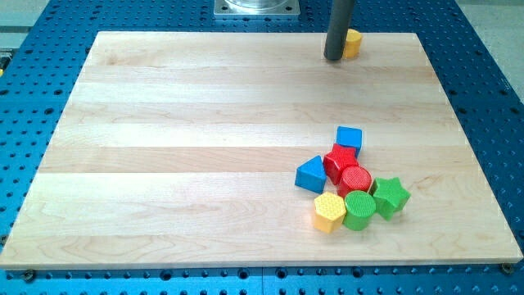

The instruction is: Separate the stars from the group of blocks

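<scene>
My tip (334, 58) rests near the board's top edge, right of centre. A yellow block (353, 43) sits just to its right, touching or nearly touching the rod, which partly hides it; its shape is unclear. A tight group lies at the lower right, far from my tip. In it are a blue cube (350, 138), a red star (338, 159), a blue triangle (311, 175), a red cylinder (355, 179), a green star (390, 196), a green cylinder (359, 211) and a yellow hexagon (329, 212). The green star is on the group's right edge, the red star near its top.
The wooden board (188, 147) lies on a blue perforated table (33, 49). A metal mount (257, 7) shows at the view's top beyond the board's edge.
</scene>
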Available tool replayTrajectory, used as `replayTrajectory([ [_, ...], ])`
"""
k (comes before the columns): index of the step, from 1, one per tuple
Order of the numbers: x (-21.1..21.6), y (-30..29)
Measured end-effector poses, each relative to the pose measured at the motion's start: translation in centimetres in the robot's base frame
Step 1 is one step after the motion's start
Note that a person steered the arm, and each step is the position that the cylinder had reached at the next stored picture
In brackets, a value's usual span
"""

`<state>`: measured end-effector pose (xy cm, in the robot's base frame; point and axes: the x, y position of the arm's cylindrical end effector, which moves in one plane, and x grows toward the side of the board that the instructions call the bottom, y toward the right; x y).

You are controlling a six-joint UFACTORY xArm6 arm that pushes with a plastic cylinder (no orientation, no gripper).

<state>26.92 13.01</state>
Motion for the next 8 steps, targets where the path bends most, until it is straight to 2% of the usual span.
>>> replayTrajectory([
  [1,4.6,3.6],
  [3,21.4,10.4],
  [4,26.6,6.8],
  [5,27.0,4.2],
  [6,27.7,7.7],
  [7,30.6,3.3],
  [8,29.8,-2.3],
])
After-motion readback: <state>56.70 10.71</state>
